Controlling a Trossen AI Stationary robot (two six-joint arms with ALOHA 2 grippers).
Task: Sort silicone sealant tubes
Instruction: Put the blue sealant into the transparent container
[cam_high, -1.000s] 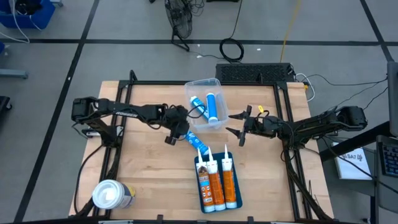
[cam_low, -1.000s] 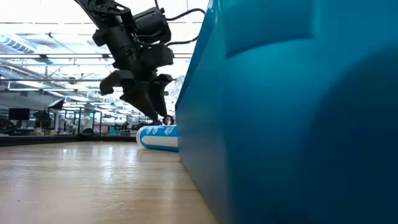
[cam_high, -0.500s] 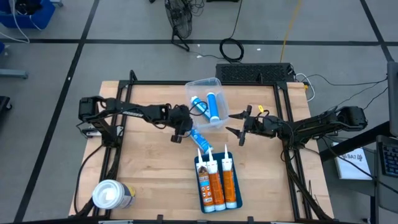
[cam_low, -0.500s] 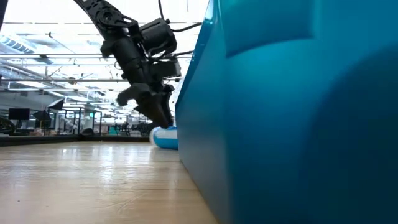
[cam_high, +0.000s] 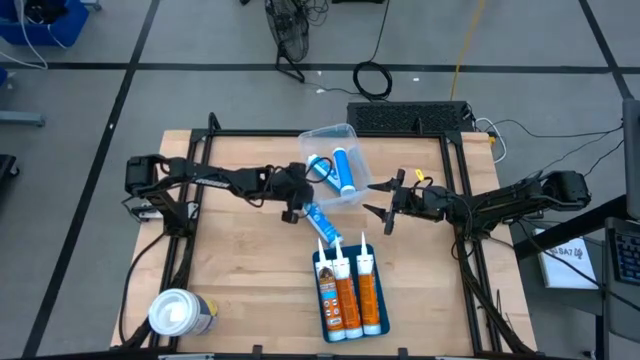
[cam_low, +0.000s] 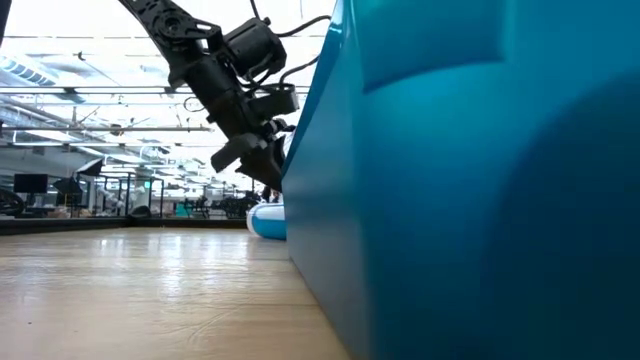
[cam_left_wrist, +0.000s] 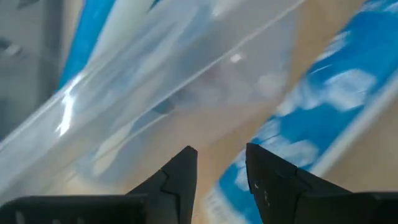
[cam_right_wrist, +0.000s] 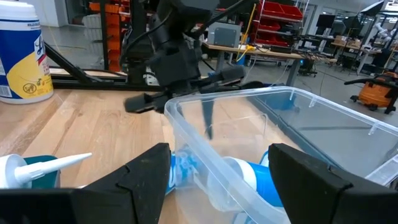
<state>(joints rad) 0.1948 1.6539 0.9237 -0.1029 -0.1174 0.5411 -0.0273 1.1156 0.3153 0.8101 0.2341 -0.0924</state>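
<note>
Dark left gripper fingers slightly parted, seemingly gripping blue tube; right gripper wide open.

Tubes lying across the tabletop
Two sitting in the bin at twelve o'clock, three lying in the tray at six, one tube lying between.

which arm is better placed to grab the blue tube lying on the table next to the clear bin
Left. The left gripper is closed on the loose blue tube beside the clear bin. The right gripper, jaws open, hangs farther off, on the bin's other side.
</note>
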